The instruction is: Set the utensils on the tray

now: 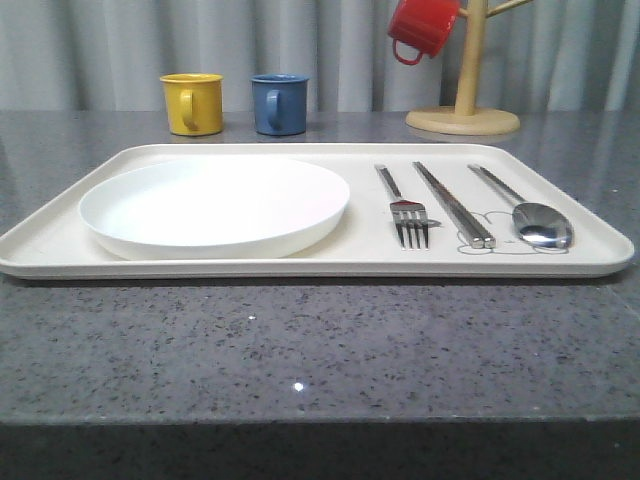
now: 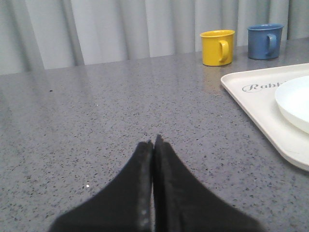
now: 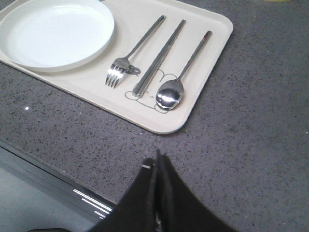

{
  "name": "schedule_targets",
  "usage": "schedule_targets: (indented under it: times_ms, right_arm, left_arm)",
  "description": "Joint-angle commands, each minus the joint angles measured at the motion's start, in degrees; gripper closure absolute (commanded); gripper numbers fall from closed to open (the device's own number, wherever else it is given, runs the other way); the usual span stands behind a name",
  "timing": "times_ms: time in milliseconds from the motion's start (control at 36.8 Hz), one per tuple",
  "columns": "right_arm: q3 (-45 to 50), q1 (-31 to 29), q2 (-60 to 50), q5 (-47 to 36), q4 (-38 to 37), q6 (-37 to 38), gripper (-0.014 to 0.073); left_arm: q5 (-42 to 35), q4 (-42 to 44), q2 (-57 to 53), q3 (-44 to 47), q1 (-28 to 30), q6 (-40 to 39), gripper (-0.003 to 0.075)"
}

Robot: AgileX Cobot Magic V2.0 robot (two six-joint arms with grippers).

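The cream tray [image 1: 250, 268] [image 3: 203, 63] [image 2: 260, 104] lies across the grey table. On its right part rest a silver fork [image 1: 405, 212] [image 3: 126, 60], a pair of chopsticks [image 1: 455, 205] [image 3: 159, 57] and a spoon [image 1: 535, 220] [image 3: 176, 84], side by side. My left gripper [image 2: 154, 142] is shut with nothing in it, over bare table to the left of the tray. My right gripper [image 3: 157, 159] is shut and empty, over the table near its front edge, just off the tray's corner nearest the spoon.
A round white plate [image 1: 215, 205] [image 3: 53, 31] [image 2: 294, 101] fills the tray's left part. Behind the tray stand a yellow mug [image 1: 193, 103] [image 2: 218, 47] and a blue mug [image 1: 279, 103] [image 2: 264, 41]. A wooden mug tree [image 1: 465, 105] with a red mug [image 1: 422, 27] stands back right.
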Motion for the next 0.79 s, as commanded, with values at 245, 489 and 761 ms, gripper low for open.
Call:
schedule_targets:
  times_ms: [245, 489, 761]
  right_arm:
    - [-1.38, 0.06, 0.29, -3.49, -0.2, -0.43, 0.0662]
    - [-1.38, 0.06, 0.29, -3.49, -0.2, -0.43, 0.0662]
    - [-1.38, 0.06, 0.29, -3.49, -0.2, -0.43, 0.0662]
  left_arm:
    - [-6.76, -2.9, -1.25, 0.12, 0.21, -0.28, 0.0739]
    - [-7.16, 3.38, -1.25, 0.12, 0.21, -7.72, 0.0739]
    - [-6.76, 3.56, -1.25, 0.12, 0.21, -8.16, 0.0739]
